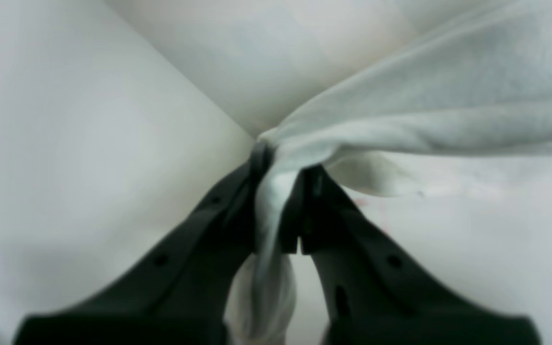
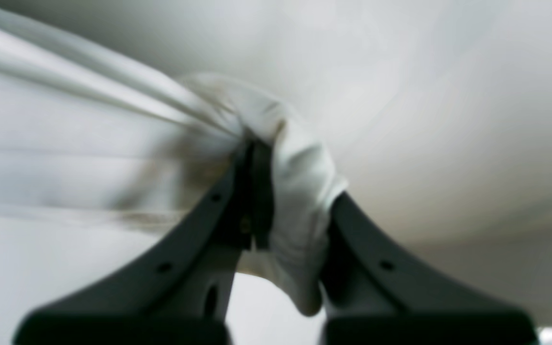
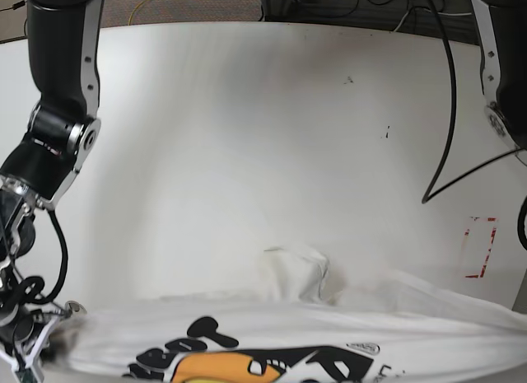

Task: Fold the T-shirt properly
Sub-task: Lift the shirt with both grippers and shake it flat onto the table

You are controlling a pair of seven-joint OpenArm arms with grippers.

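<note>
Both arms wear glossy black shells with silver joint rings. Black cables (image 3: 449, 111) loop beside them; the matte black fingers (image 1: 185, 249) show small round holes

In the base view the lower edge cuts off the T-shirt (image 3: 272, 342), so I see only the top of its black letters and orange print and cannot read them. My left gripper (image 1: 283, 172) is outside that view. My right gripper (image 2: 261, 158) is near the bottom left corner there, blurred by motion. Both wrist views are soft, and the cloth hides the tips of my fingers (image 2: 257, 191).
</note>
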